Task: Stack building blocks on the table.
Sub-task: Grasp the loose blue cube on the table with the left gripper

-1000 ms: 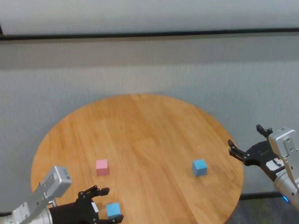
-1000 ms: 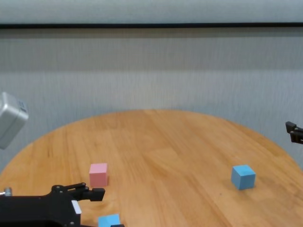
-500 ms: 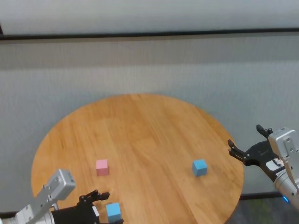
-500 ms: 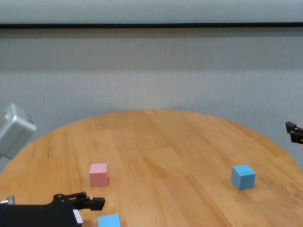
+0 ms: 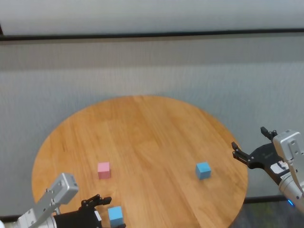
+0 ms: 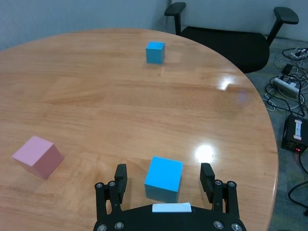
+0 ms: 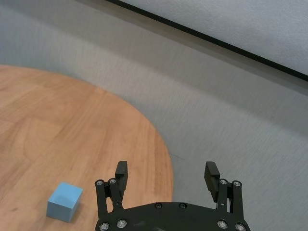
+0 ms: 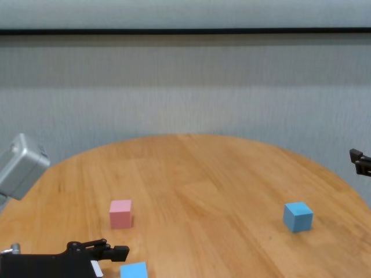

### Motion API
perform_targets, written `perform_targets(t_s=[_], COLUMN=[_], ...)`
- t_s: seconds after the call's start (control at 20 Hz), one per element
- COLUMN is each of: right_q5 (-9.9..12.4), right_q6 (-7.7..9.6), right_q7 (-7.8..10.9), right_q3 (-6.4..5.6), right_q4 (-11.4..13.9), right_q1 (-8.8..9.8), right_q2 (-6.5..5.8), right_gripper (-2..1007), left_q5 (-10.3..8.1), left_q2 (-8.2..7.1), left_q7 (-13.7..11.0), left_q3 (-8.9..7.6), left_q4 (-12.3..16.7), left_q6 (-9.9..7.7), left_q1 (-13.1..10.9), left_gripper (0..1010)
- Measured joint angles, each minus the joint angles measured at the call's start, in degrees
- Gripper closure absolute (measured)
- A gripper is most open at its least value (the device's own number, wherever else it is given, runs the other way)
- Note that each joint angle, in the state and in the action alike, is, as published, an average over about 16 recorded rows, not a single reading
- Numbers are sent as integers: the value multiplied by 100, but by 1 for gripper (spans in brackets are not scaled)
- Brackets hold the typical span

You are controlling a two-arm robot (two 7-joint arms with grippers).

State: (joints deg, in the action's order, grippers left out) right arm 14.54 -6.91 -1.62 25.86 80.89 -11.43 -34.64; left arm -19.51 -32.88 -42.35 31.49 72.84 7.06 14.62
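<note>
A robot's left tool (image 6: 164, 179) hangs low over the near left edge of a round wooden tabletop (image 5: 142, 137), its two black fingers (image 6: 120, 176) spread wide to either side of a light blue block (image 6: 163, 178) that sits flat on the wood between them; neither finger appears to touch the cube, and the tool has hold of nothing. In the head view the same near blue block (image 5: 115, 214) lies near the picture's bottom edge, with the left tool (image 5: 107, 214) around it. A pale pink block (image 5: 103, 169) rests just beyond and slightly to the left of that blue cube, apart from it, and from the left wrist the pink block (image 6: 38, 156) shows tilted corner-on to the camera. The second light blue block (image 5: 203, 170) stands alone on the right half of the tabletop, well apart from the other two. The right tool (image 5: 255, 144) hovers off the tabletop's right rim, over the grey carpet (image 7: 240, 125), its fingers (image 7: 121, 173) likewise fully parted and empty. No block is stacked on another; all three lie singly on the wood. An office chair (image 6: 231, 36) stands beyond the tabletop's right side.
</note>
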Motion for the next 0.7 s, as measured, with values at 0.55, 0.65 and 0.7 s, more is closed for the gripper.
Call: perform_targets(t_s=[0.55,0.65,0.7], right_q5=[0,0,0], right_q6=[0,0,0], right_q7=[0,0,0], right_q3=[0,0,0], right_q4=[0,0,0], right_q1=[0,0,0], right_q2=[0,0,0], right_gripper=[0,0,0], left_q5=[34,40,42], left_q2=[63,74,79], left_q7=[-10,-12,-13], left_q3=[30,36,39], left_q4=[-132,-155,-166], left_q6=[-23,-29,-32], left_q1=[56,67,72], left_gripper=[10,10,10])
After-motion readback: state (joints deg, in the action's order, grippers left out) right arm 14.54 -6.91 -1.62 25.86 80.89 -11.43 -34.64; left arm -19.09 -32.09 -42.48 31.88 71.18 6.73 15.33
